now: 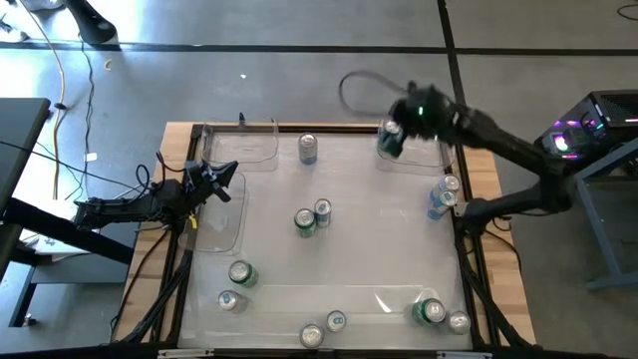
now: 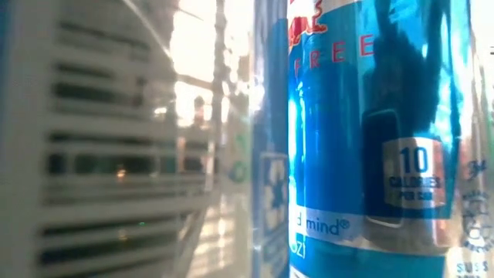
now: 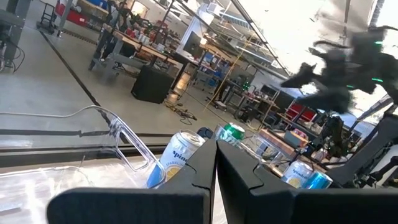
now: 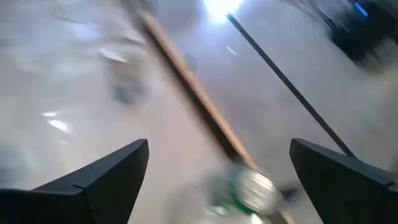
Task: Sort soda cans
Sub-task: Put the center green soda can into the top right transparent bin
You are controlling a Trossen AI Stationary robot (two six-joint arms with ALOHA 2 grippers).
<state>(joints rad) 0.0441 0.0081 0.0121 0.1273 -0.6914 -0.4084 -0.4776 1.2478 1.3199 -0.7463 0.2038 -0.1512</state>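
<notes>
The right tool (image 1: 391, 140) hangs spread wide over a green soda can (image 1: 389, 130) at the worktop's (image 1: 379, 249) 1 o'clock corner. The left tool (image 1: 221, 181), pressed together, waits at 9 o'clock.

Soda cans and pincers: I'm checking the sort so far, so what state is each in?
Right pincer: open, empty, over the far right tray.
Green can: in that tray, below the right pincer.
Left pincer: shut, empty, at the table's left edge.
Two blue cans: together at the right edge.
Centre pair of cans: upright, side by side.
Near-edge cans: scattered, unsorted.
</notes>
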